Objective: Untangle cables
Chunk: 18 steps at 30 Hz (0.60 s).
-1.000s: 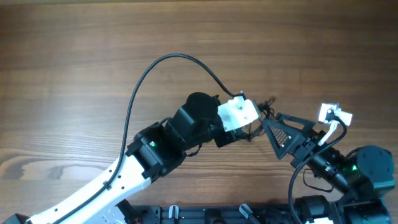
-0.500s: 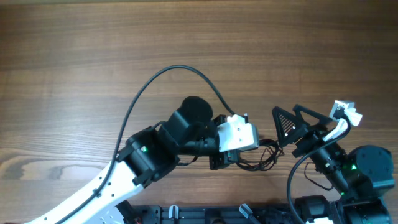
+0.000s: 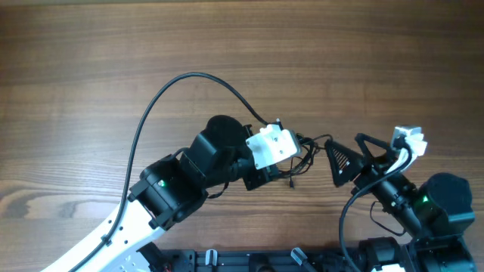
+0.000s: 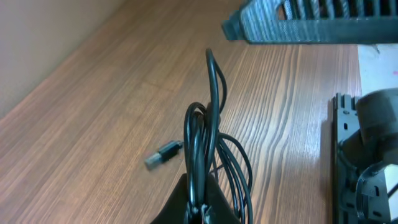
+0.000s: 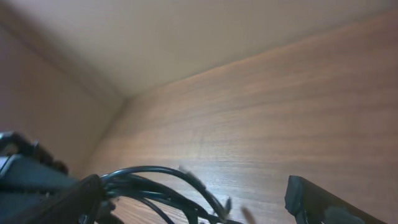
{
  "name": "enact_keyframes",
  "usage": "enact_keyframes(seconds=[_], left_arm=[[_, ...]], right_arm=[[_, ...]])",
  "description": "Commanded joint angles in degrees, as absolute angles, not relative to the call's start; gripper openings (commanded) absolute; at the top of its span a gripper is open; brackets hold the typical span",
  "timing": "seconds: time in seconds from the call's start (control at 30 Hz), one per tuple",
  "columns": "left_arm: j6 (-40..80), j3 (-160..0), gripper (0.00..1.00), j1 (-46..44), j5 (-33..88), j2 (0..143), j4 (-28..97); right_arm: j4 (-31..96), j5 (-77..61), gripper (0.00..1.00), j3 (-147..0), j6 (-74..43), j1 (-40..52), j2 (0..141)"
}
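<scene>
The cables (image 3: 308, 148) are a bundle of thin black wires hanging in loops from my left gripper (image 3: 295, 160), which is shut on them. In the left wrist view the bundle (image 4: 202, 140) rises from the fingertips (image 4: 202, 210), and a small plug end (image 4: 163, 154) hangs in the air. My right gripper (image 3: 344, 143) is open, just right of the bundle and apart from it. In the right wrist view the loops (image 5: 165, 186) curve across the gap between its open fingers (image 5: 193, 208). One right finger (image 4: 311, 22) shows at the top of the left wrist view.
The wooden table (image 3: 113, 68) stretches away to the back and left. The left arm's thick black cable (image 3: 162, 102) arcs above the table. A black rail (image 3: 249, 261) with the arm bases runs along the front edge.
My left gripper has carried the bundle slightly to the left. My right gripper has shifted slightly and stays open.
</scene>
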State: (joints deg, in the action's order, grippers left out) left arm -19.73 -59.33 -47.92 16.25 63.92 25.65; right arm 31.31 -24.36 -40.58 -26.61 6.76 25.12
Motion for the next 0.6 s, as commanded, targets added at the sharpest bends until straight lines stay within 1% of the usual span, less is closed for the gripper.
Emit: enact_keyframes(seconds=[0.0,0.1,0.23,0.33,0.47,0.57], left_arm=[[-27.42,-60.07,0.04,-47.77,17.72,62.94,27.62],[-28.14,-60.07,0.04,-47.77,17.74,62.94,27.70],[-28.10,-60.07,0.04,-47.77,17.74,62.94,24.16],[-28.10,-60.07,0.04,-47.77,19.07,62.94,20.38],[-27.97,-60.07,0.04,-47.77,19.03,62.94,18.26],[-22.09,-60.07,0.04,-47.77,19.00,62.94,15.11]], right_arm=[[28.86,-26.39,0.96,-40.82,-21.80,6.79,24.91],[27.22,-26.44,0.96,-40.82,-23.07,6.79,24.91],[31.05,-29.71,0.95,-40.82,-23.09,6.79,24.91],[33.85,-29.67,0.95,-40.82,-22.52,6.79,24.93],[37.08,-29.69,0.95,-40.82,-21.80,6.79,24.93],[38.24,-32.10,0.95,-40.82,-16.75,6.79,24.91]])
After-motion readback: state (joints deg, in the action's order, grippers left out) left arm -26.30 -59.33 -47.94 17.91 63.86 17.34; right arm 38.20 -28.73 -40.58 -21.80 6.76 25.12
